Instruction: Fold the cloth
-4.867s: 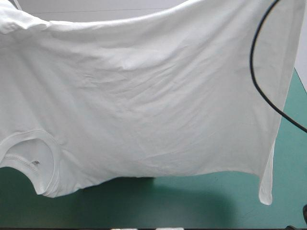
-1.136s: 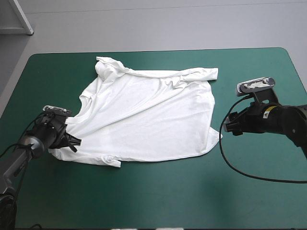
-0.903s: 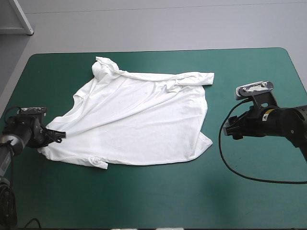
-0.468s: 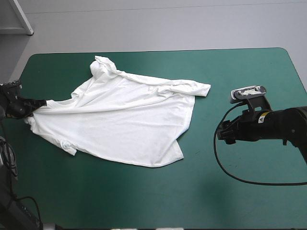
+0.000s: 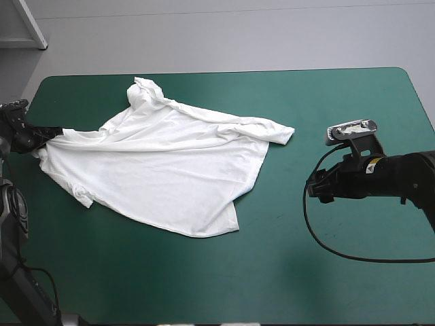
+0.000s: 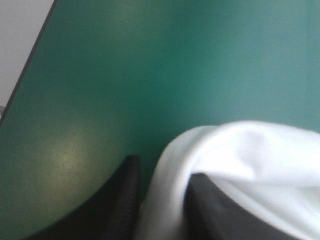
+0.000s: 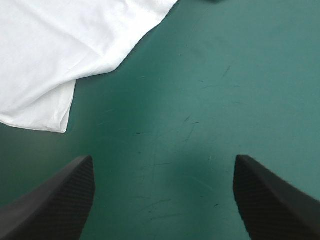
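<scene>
High view: left gripper (image 5: 54,131) clenched on T-shirt (image 5: 163,170) at nine o'clock, likely for spreading; right gripper (image 5: 314,190) released, three o'clock.

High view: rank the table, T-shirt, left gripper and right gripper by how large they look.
1. table
2. T-shirt
3. left gripper and right gripper: both look small and much alike. The left one's tips are buried in the T-shirt, so these two are not ranked.
</scene>
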